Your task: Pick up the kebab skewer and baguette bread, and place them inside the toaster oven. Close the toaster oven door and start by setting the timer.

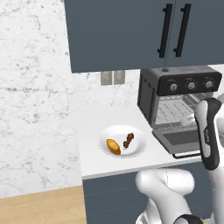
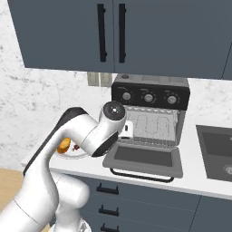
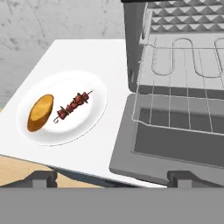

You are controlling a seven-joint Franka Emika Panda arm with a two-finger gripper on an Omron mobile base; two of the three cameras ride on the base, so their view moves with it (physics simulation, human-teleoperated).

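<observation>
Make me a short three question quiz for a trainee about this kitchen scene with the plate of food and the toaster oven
1. True or false: the toaster oven door is shut.
2. Which item lies nearer the toaster oven on the white plate? A) baguette bread B) kebab skewer
3. Fill in: the pincer is ____ and holds nothing.

Key:
1. False; the door lies dropped open, with the wire rack exposed.
2. B; the bread sits on the far side of the skewer.
3. Open; both foods rest on the plate.
</observation>
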